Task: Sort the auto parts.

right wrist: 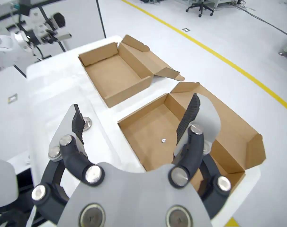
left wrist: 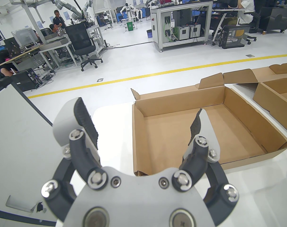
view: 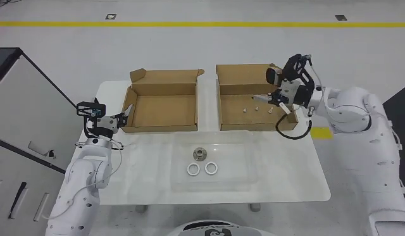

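A metal flanged part (view: 200, 152) and two white rings (view: 192, 169) (view: 211, 169) lie on the white table (view: 285, 173) in front of two open cardboard boxes. The left box (view: 161, 106) is empty. The right box (view: 235, 119) holds three small parts (view: 257, 108). My right gripper (view: 273, 104) hangs open over the right box, nothing between its fingers; in its wrist view (right wrist: 135, 101) one small part (right wrist: 163, 140) and the flanged part (right wrist: 87, 120) show below. My left gripper (view: 124, 116) (left wrist: 141, 109) stands open and empty just outside the left box's (left wrist: 217, 131) left wall.
A grey cabinet (view: 31, 103) stands close to the table's left side, next to my left arm. The raised box flaps (view: 166, 76) (view: 243, 71) stand at the table's far edge. Bare table lies along the front and at the right front corner.
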